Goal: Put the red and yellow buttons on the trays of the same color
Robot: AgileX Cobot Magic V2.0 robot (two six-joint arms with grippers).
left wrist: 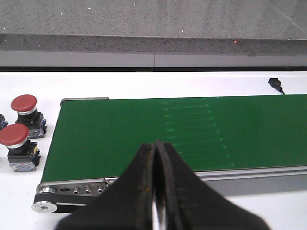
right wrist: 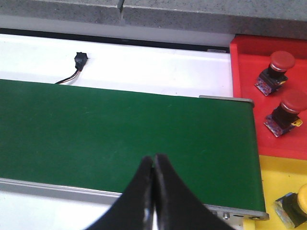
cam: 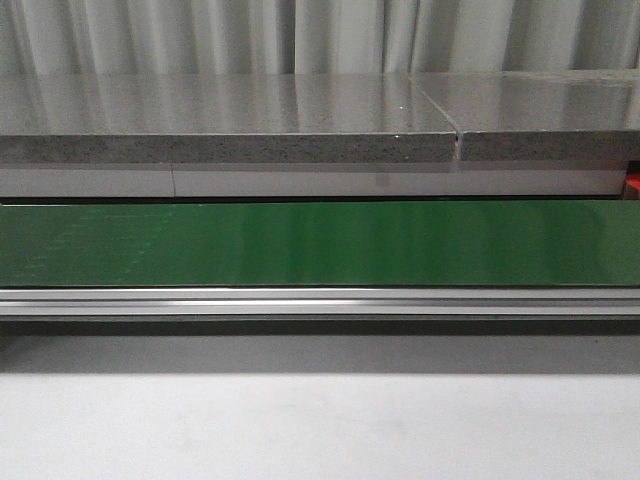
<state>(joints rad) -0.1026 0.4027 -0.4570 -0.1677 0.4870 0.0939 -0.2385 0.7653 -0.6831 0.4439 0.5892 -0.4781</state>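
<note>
Beyond the belt's end, red buttons (left wrist: 24, 104) sit well apart from the closed left claw (left wrist: 154, 191).

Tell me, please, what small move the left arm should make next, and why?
Probably open the left gripper and swing toward the nearer red button on the white surface beside the belt's end. Its fingers are shut on nothing, the belt is bare, and two red buttons already sit on the red tray.
</note>
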